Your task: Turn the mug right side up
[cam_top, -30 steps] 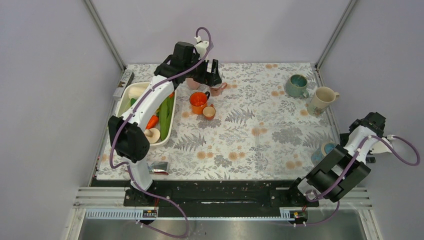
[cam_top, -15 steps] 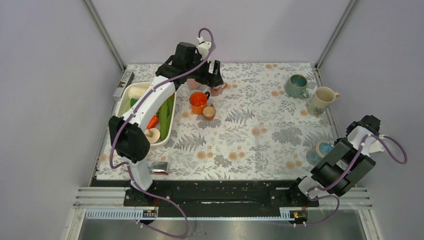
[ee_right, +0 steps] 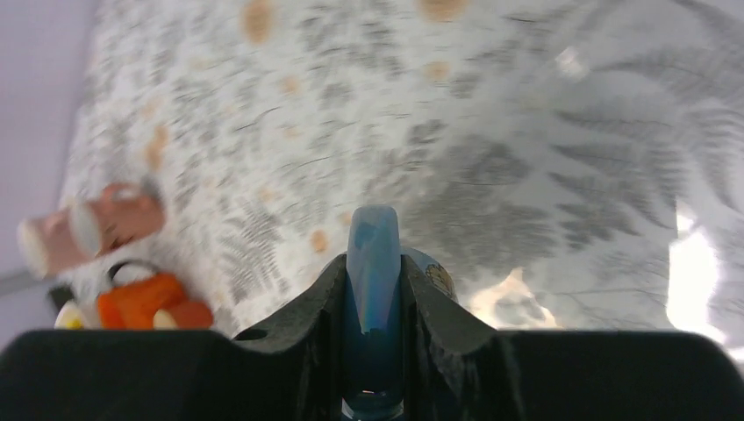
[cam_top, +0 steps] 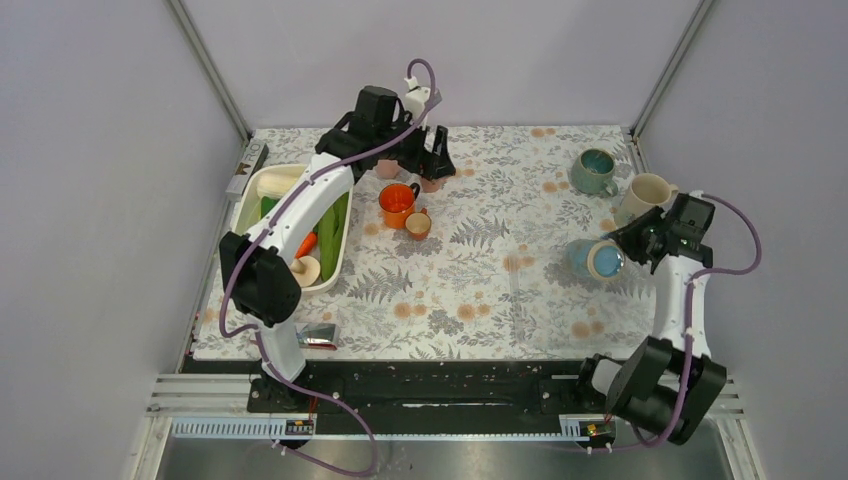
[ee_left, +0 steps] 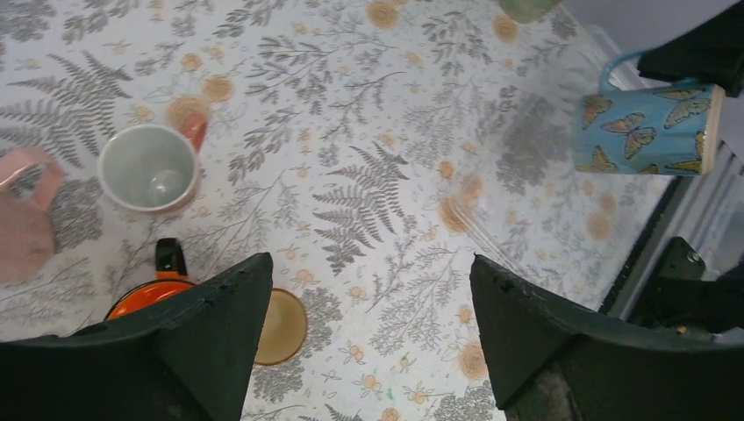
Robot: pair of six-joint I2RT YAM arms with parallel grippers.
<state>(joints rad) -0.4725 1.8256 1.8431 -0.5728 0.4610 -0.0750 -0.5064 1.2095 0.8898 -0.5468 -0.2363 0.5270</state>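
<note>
Right gripper [ee_right: 373,263] pinched the butterfly mug [cam_top: 595,258] by its handle only, tipped sideways near the cream mug [cam_top: 643,200]; it could have swivelled, slipped or struck.

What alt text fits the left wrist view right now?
The right gripper holds a blue butterfly mug on its side by the handle, at upper right. In the foreground, the open left gripper frames a fern-print cloth.
</note>
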